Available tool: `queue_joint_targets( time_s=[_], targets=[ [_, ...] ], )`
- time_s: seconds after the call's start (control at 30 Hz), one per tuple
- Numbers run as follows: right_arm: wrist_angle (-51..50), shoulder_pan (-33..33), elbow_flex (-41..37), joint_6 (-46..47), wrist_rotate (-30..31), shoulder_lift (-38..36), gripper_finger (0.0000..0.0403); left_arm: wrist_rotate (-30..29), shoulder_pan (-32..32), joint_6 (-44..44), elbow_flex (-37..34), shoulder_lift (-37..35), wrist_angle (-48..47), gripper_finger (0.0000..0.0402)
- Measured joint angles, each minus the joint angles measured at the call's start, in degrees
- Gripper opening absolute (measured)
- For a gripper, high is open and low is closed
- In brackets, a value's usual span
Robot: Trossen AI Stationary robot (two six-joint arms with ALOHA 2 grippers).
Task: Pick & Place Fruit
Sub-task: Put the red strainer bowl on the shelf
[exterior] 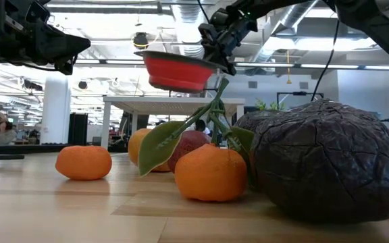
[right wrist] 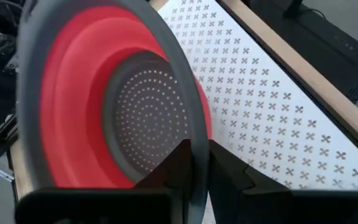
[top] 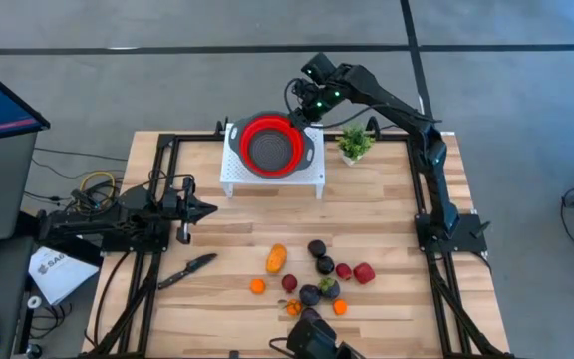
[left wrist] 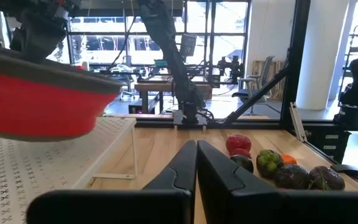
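Note:
A red bowl with a grey rim and a perforated grey bottom (top: 272, 147) hangs over the white perforated stand (top: 267, 179) at the table's far side. My right gripper (top: 313, 108) is shut on the bowl's rim. The fruit (top: 319, 274) lies loose on the near part of the table: orange, red, dark purple and dark green pieces. In the low view an orange piece (exterior: 211, 173) and a dark purple piece (exterior: 323, 162) sit close to the camera. My left gripper (top: 207, 209) is shut and waits near the left edge, touching nothing. My right gripper pinches the bowl's grey rim (right wrist: 194, 134) on its far right side, one finger (right wrist: 176, 162) inside the bowl and the other (right wrist: 225, 168) outside. The fingers come slanting down from the far right. The bowl (exterior: 177, 71) is lifted clear above the stand, slightly tilted.
A small green potted plant (top: 355, 143) stands right of the stand. A black knife (top: 189, 268) lies near the left edge, in front of my left arm. Black frame rails (top: 157, 199) run along the table's sides. Bare wood (top: 257, 224) lies between the stand and the fruit.

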Motion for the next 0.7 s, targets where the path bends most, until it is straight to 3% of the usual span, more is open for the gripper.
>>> queue_joint_targets(
  time_s=[0.7],
  targets=[
    [3.15,1.00,0.00,-1.73,2.58,-0.09,0.0052,0.00,0.00,0.00,0.00,-0.02,0.53,0.0008]
  ],
)
